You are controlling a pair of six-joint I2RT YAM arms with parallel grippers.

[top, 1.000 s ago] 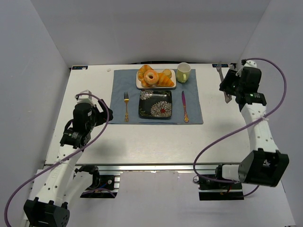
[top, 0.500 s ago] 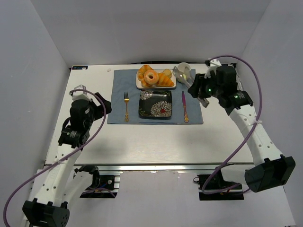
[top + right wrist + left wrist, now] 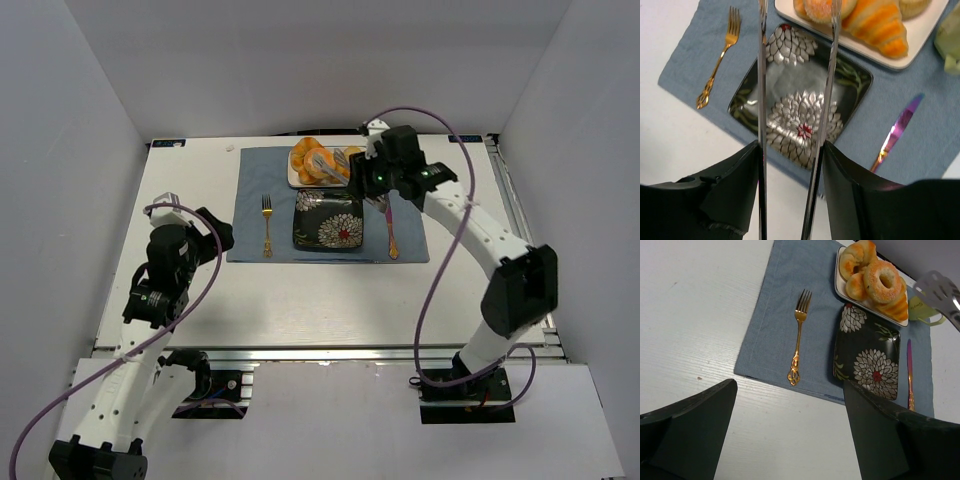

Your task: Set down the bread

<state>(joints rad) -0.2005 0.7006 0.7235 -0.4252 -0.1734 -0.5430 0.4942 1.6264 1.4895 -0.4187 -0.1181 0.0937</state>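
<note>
Several breads, a doughnut and croissants among them (image 3: 318, 162), lie on a white plate (image 3: 294, 182) at the back of the blue placemat; they also show in the left wrist view (image 3: 875, 276) and the right wrist view (image 3: 875, 19). A black floral plate (image 3: 328, 220) (image 3: 800, 115) sits empty in front of them. My right gripper (image 3: 380, 172) (image 3: 791, 150) is shut on metal tongs (image 3: 761, 100), whose open arms reach over the bread (image 3: 338, 160). My left gripper (image 3: 215, 235) (image 3: 790, 390) is open and empty over the table's left side.
A gold fork (image 3: 267, 225) lies left of the black plate and a purple-bladed knife (image 3: 390, 228) right of it, both on the blue placemat (image 3: 250, 180). A pale green cup (image 3: 920, 310) stands right of the bread plate, behind my right arm.
My right arm has swung left from the table's far right edge, carrying the tongs to above the bread plate. My left arm has shifted only slightly.
</note>
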